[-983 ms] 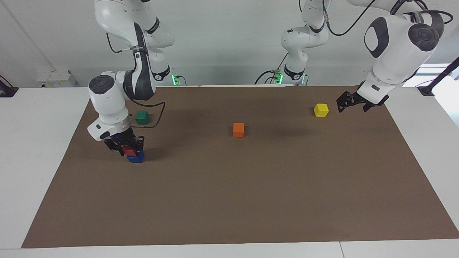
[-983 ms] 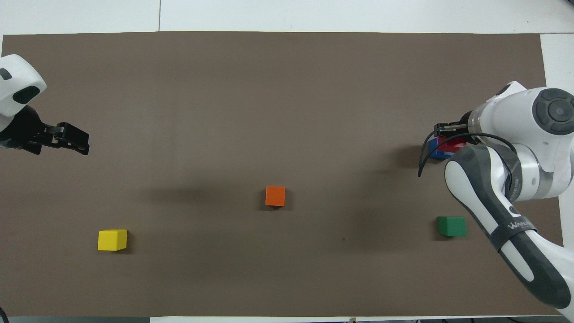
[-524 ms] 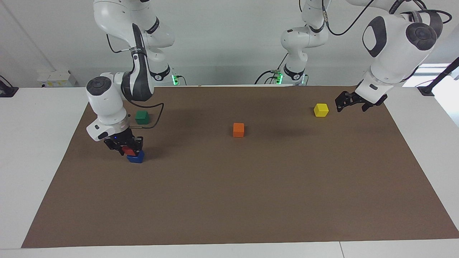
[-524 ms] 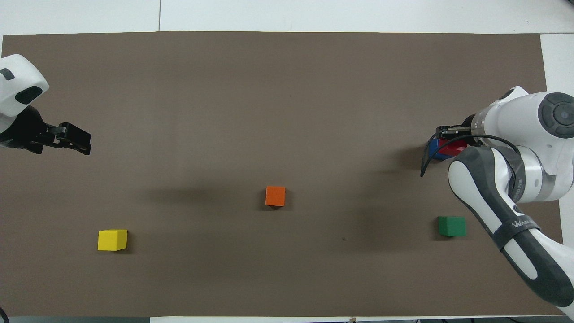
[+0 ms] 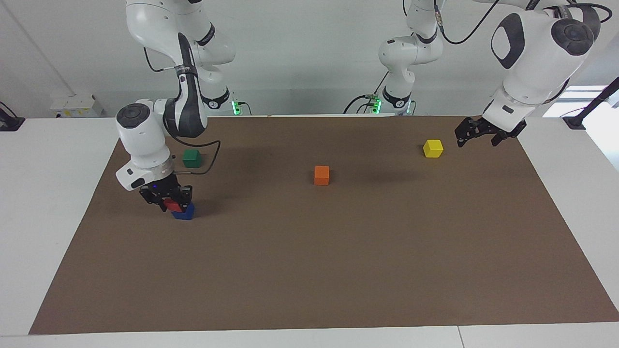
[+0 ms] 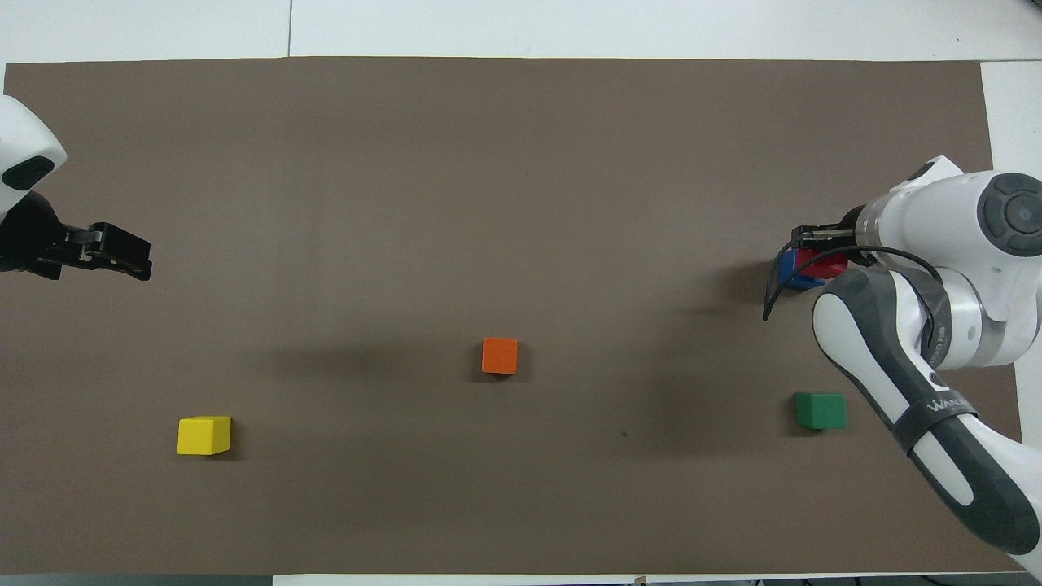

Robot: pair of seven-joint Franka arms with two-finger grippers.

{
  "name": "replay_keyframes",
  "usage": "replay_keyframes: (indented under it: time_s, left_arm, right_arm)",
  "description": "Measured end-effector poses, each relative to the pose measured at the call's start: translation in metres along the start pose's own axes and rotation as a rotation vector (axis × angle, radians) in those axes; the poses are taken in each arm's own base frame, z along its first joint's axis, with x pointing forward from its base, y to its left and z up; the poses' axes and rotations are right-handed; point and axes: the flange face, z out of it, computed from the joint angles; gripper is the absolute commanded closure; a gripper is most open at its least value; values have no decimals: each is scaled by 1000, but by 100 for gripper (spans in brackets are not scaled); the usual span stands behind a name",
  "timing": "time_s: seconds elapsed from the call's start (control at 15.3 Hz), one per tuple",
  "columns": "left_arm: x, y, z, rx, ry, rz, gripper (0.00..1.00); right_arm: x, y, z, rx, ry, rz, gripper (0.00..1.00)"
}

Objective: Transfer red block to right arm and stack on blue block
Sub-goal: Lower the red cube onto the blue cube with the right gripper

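With red block (image 5: pixel 174 205) set on blue block (image 5: pixel 184 212) and clamped between fingers of right gripper (image 5: pixel 167 197), placing step nearly done. Next: release, lift straight up. Plain hard-edged cubes on matte brown worktop (image 5: pixel 338 251). Left gripper (image 5: pixel 476 133) waiting, fingers parted, empty, high above worktop's left edge.

A white counter (image 5: pixel 48 203) carries a brown mat (image 5: pixel 314 261), on which four cubes rest directly: blue (image 5: pixel 184 212) and green (image 5: pixel 191 158) toward the right arm's edge, orange (image 5: pixel 321 175) near the middle, yellow (image 5: pixel 433 148) toward the left arm's edge.
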Motion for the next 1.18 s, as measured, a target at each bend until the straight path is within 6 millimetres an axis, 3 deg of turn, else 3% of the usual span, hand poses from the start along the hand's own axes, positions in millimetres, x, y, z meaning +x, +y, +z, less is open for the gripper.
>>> replay_keyframes:
  time_s: [0.46,1.18]
  left_arm:
    - [-2,-1,-3,1,5,-3,0]
    - [-3,-1,-4,1,8,-3,0]
  right_arm:
    - [-1,0,13,0,-4,-3,100]
    - [-2,0,15,-1,-8,-21,100]
